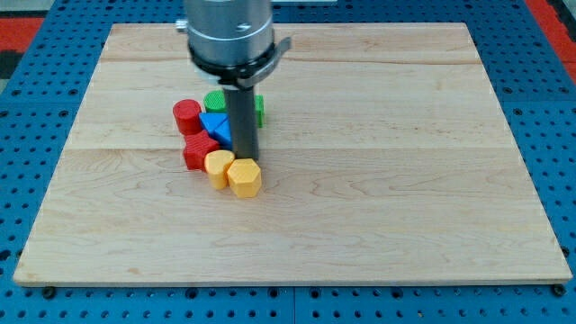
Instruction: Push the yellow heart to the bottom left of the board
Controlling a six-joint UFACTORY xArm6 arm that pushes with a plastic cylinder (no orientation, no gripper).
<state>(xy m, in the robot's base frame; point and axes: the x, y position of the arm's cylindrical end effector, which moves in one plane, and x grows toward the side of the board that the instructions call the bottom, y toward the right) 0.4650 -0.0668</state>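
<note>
The yellow heart [218, 167] lies left of the board's middle, touching a yellow hexagon-like block [244, 177] on its right. My tip [245, 158] stands just above the yellow hexagon block and right of the heart, at the cluster's right side. A red star-like block [198, 150] touches the heart from the upper left. A red cylinder [187, 116], a blue triangular block [216, 127] and a green block [219, 101] sit above, partly hidden by the rod.
The wooden board [405, 180] lies on a blue pegboard surface [27, 135]. The arm's grey end [229, 36] hangs over the board's upper middle and hides part of the cluster.
</note>
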